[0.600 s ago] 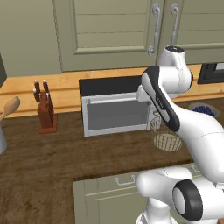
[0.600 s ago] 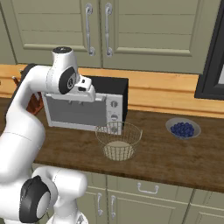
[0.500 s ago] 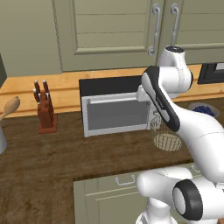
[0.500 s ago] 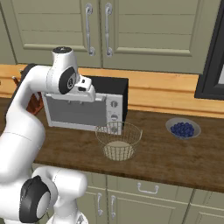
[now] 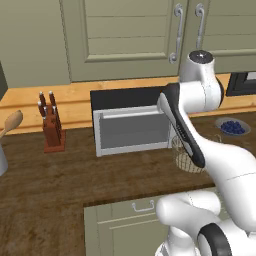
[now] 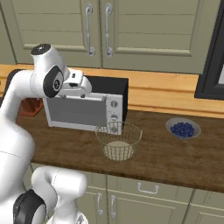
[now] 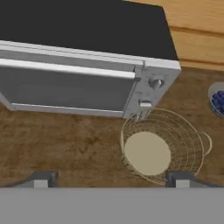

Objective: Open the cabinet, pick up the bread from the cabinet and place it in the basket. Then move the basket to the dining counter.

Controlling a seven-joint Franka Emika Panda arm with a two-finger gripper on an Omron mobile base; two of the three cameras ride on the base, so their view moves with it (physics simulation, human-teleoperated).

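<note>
Basket point(image 7: 162, 146) sits just below the spread, empty pincer point(image 7: 111, 179), on the tabletop point(image 7: 61, 135) against the microwave point(image 7: 83, 61). Thin wire likely makes it light yet springy; its rim or loop handle looks the best hold. Cabinet point(image 6: 131, 30) doors are shut.

The arm point(image 5: 190, 135) hides most of the basket point(image 5: 186, 159) from the left side. Closed cabinet point(image 6: 144, 30) doors conceal whatever sits inside. In the hand view, the blue bowl point(image 7: 217, 99) is cut off at the edge.
</note>
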